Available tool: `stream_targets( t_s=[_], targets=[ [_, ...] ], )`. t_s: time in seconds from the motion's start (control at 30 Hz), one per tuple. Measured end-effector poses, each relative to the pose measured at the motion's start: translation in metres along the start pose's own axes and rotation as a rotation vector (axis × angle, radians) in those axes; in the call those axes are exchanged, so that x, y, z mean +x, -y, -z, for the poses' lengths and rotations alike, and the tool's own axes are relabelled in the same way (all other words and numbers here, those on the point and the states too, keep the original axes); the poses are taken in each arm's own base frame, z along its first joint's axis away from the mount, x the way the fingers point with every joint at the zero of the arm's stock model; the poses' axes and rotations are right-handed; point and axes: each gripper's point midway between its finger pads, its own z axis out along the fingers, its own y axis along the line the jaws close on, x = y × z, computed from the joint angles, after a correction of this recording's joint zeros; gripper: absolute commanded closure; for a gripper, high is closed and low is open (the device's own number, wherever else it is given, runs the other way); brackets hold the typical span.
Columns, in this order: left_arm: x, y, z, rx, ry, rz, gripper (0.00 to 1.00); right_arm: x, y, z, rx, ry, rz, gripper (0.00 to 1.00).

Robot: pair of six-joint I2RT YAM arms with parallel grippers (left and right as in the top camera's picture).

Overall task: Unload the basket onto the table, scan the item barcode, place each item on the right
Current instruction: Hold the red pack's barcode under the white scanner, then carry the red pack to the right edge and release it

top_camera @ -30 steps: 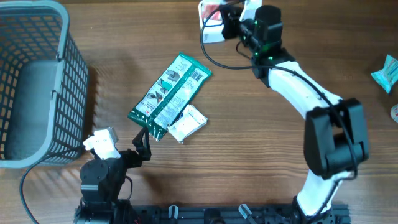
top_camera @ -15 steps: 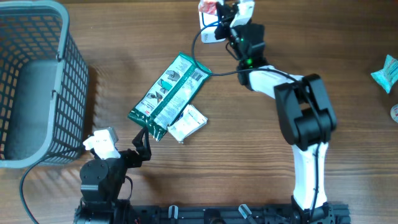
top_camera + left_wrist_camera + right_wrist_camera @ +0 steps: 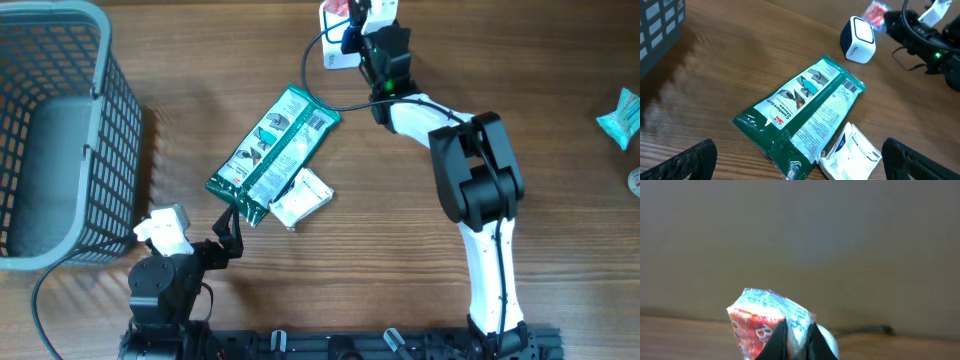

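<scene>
A red and white snack packet (image 3: 757,317) is pinched between the fingers of my right gripper (image 3: 796,340), which is shut on it. From overhead the packet (image 3: 336,9) hangs at the table's far edge, just above the white cube scanner (image 3: 334,52) with its blue ring on top. The right gripper (image 3: 352,24) sits beside the scanner. The left wrist view shows the scanner (image 3: 860,39) with the red packet (image 3: 875,10) behind it. My left gripper (image 3: 802,167) stands wide open and empty at the near end of a green glove pack (image 3: 800,107).
A white pouch (image 3: 303,196) lies against the green pack (image 3: 272,152). A grey mesh basket (image 3: 55,130) stands at the left. A black cable (image 3: 330,90) loops by the right arm. A light blue packet (image 3: 620,115) lies at the right edge.
The right arm has folded in and swung left, its wrist now close to the right of the scanner, with the red packet still held over it. The left arm has not moved.
</scene>
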Motion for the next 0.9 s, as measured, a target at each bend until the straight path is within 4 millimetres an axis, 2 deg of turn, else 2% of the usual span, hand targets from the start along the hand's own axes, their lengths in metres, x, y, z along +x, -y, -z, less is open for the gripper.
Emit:
stream_targets(
  t_s=[0.07, 0.17, 0.23, 0.3, 0.37, 0.47, 0.5, 0.6, 0.67, 0.73, 0.77, 0.8, 0.83, 0.87, 0.9],
  targets=[
    [0.0, 0.0, 0.0, 0.0, 0.0, 0.0, 0.0, 0.005, 0.02, 0.001, 0.088, -0.032, -0.003, 0.96],
    [0.0, 0.0, 0.0, 0.0, 0.0, 0.0, 0.0, -0.007, 0.057, 0.008, 0.258, -0.029, -0.003, 0.96],
    [0.0, 0.0, 0.0, 0.0, 0.0, 0.0, 0.0, -0.036, 0.107, 0.025, 0.475, 0.0, 0.002, 0.96],
    [0.0, 0.0, 0.0, 0.0, 0.0, 0.0, 0.0, -0.054, 0.149, 0.044, 0.641, 0.004, 0.013, 0.96],
    [0.0, 0.0, 0.0, 0.0, 0.0, 0.0, 0.0, -0.059, 0.2, 0.07, 0.826, -0.048, 0.041, 0.96],
    [0.0, 0.0, 0.0, 0.0, 0.0, 0.0, 0.0, -0.042, 0.27, 0.113, 1.046, -0.192, 0.078, 0.96],
    [0.0, 0.0, 0.0, 0.0, 0.0, 0.0, 0.0, -0.033, 0.296, 0.132, 1.119, -0.253, 0.076, 0.96],
    [0.0, 0.0, 0.0, 0.0, 0.0, 0.0, 0.0, -0.008, 0.358, 0.187, 1.286, -0.392, 0.018, 0.96],
    [0.0, 0.0, 0.0, 0.0, 0.0, 0.0, 0.0, 0.005, 0.39, 0.221, 1.362, -0.455, -0.047, 0.96],
    [0.0, 0.0, 0.0, 0.0, 0.0, 0.0, 0.0, 0.013, 0.415, 0.245, 1.409, -0.475, -0.128, 0.96],
    [0.0, 0.0, 0.0, 0.0, 0.0, 0.0, 0.0, 0.016, 0.424, 0.253, 1.418, -0.481, -0.163, 0.73],
    [0.0, 0.0, 0.0, 0.0, 0.0, 0.0, 0.0, 0.019, 0.434, 0.261, 1.423, -0.48, -0.207, 0.34],
    [0.0, 0.0, 0.0, 0.0, 0.0, 0.0, 0.0, 0.021, 0.441, 0.264, 1.416, -0.474, -0.249, 0.1],
    [0.0, 0.0, 0.0, 0.0, 0.0, 0.0, 0.0, 0.024, 0.448, 0.268, 1.403, -0.473, -0.289, 0.0],
    [0.0, 0.0, 0.0, 0.0, 0.0, 0.0, 0.0, 0.028, 0.453, 0.267, 1.364, -0.48, -0.336, 0.0]
  ],
)
